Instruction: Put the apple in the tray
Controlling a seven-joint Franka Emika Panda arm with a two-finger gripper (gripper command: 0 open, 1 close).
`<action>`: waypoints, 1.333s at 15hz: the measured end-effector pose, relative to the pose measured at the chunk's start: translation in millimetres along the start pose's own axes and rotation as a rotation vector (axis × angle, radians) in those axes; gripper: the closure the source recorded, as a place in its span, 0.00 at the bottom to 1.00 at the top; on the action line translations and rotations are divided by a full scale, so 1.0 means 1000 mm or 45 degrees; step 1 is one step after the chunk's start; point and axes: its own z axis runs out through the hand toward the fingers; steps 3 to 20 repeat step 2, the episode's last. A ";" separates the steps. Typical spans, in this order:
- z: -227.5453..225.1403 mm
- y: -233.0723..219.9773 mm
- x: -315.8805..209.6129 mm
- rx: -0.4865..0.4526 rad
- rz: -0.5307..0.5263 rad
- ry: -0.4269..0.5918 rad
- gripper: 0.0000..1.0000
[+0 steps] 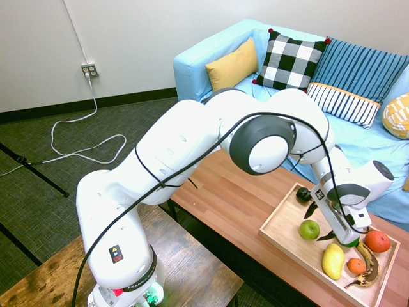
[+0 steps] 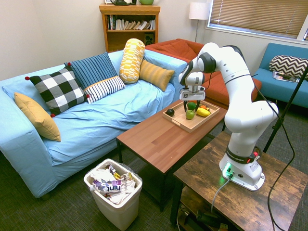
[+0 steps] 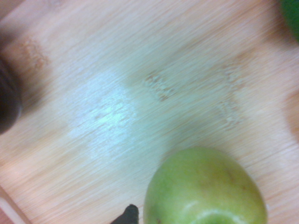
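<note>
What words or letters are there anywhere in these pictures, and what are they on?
"FRANKA" and more, on the arm's base ring: the rest is too small to read.
"nui" or similar, white letters on a purple wrapper in the white waste bin: uncertain.
Small square mark on the gripper: too small to read.
Book spines on the shelf: too small.
Apple, tray: no text.

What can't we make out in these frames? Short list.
- Darker green fruit: first exterior view, mostly hidden behind the gripper; wrist view cuts it off at a corner.
- Blackish fruit: wrist view, blurred and cut by the picture's edge.
- Apple: wrist view, cut off by the bottom edge; whole on the tray in the first exterior view.
- Fruits beyond the apple: second exterior view, too small and partly behind the gripper.
</note>
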 end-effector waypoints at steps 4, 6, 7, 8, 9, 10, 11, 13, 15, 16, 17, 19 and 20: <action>-0.031 0.003 0.000 0.028 0.005 0.012 0.00; -0.031 0.003 0.000 0.028 0.005 0.012 0.00; -0.031 0.003 0.000 0.028 0.005 0.012 0.00; -0.031 0.003 0.000 0.028 0.005 0.012 0.00; -0.031 0.003 0.000 0.028 0.005 0.012 0.00; -0.031 0.003 0.000 0.028 0.005 0.012 0.00; -0.031 0.003 0.000 0.028 0.005 0.012 0.00; -0.031 0.003 0.000 0.028 0.005 0.012 0.00; -0.031 0.003 0.000 0.028 0.005 0.012 0.00; -0.031 0.003 0.000 0.028 0.005 0.012 0.00; -0.031 0.003 0.000 0.028 0.005 0.012 0.00; -0.031 0.003 0.000 0.028 0.005 0.012 0.00; -0.031 0.003 0.000 0.028 0.005 0.012 0.00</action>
